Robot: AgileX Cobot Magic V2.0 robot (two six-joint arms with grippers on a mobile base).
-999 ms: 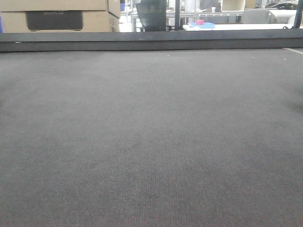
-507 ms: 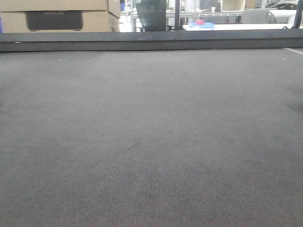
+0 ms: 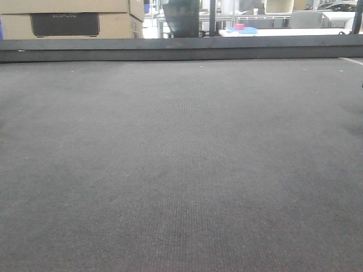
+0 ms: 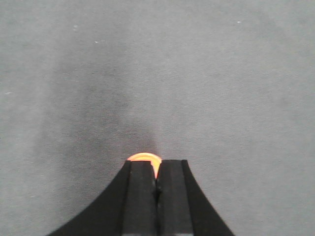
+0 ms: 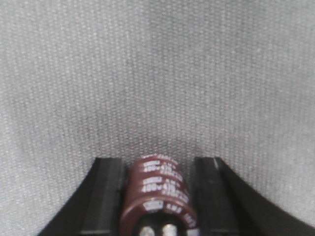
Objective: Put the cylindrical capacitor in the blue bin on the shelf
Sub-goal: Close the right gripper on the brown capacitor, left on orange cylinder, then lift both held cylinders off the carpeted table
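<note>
The cylindrical capacitor [image 5: 157, 189] is dark brown with white print, and its two metal terminals face the right wrist camera. It lies between the black fingers of my right gripper [image 5: 160, 160], which is shut on it just above the grey mat. My left gripper [image 4: 157, 162] is shut over the bare mat, fingers pressed together. An orange glowing arc [image 4: 144, 157] peeks out beyond its tips. Neither gripper shows in the front view. The blue bin and the shelf are out of view.
A grey woven mat [image 3: 181, 170] fills the front view up to a dark raised back edge [image 3: 181, 50]. Beyond it stand cardboard boxes [image 3: 74, 20] at the far left. A distant white table carries a blue tray with a pink item [image 3: 243, 29].
The front view is almost unchanged. A small dark sliver has appeared at its right edge.
</note>
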